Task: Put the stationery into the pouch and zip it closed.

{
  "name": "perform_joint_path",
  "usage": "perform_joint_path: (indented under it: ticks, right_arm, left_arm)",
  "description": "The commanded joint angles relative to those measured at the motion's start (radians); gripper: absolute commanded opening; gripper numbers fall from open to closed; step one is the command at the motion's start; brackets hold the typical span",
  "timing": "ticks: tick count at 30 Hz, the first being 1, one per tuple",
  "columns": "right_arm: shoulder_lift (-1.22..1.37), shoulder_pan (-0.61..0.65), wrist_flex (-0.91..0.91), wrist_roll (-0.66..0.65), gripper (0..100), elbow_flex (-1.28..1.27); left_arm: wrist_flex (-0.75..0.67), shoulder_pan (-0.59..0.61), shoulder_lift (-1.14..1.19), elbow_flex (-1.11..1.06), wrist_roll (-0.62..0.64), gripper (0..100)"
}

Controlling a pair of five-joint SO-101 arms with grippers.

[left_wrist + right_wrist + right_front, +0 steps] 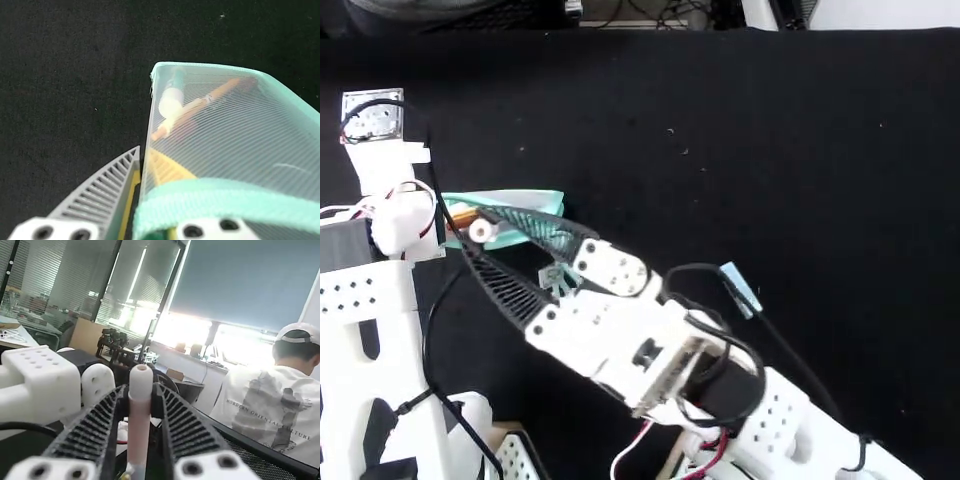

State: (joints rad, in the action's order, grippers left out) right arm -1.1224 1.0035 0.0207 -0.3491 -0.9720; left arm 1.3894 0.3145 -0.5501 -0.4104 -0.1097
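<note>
Glossy ribbed plastic pouch [235, 145] (cloth-edged)

surface: black tabletop [790, 130], a few pale specks | left part: mint-edged clear pouch [525, 203] | near middle: small light-blue piece [740, 288] lying flat

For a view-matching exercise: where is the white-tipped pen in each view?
High view: white-tipped pen left of centre, in the right gripper, at the pouch.
Left wrist view: its white tip seen through the pouch, beside an orange pencil.
Right wrist view: pen clamped between the right gripper's ribbed fingers.
Shared landmark: the orange pencil, high and left wrist views.
</note>
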Motion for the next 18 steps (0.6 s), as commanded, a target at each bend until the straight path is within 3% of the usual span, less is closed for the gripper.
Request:
perform_joint_path:
  ticks: [1, 11, 18]
  right_arm:
    - [0.031, 0.008, 0.02, 0.008, 1.3, 0.001]
    - [0.147, -0.164, 0.02, 0.008, 1.4, -0.137]
    - [0.298, -0.153, -0.095, 0.008, 1.6, -0.07]
  left_arm:
    - [-0.014, 0.007, 0.021, -0.036, 0.0, 3]
    - [-0.015, 0.007, 0.021, -0.036, 0.0, 3]
    - [-0.015, 0.007, 0.021, -0.035, 0.002, 3]
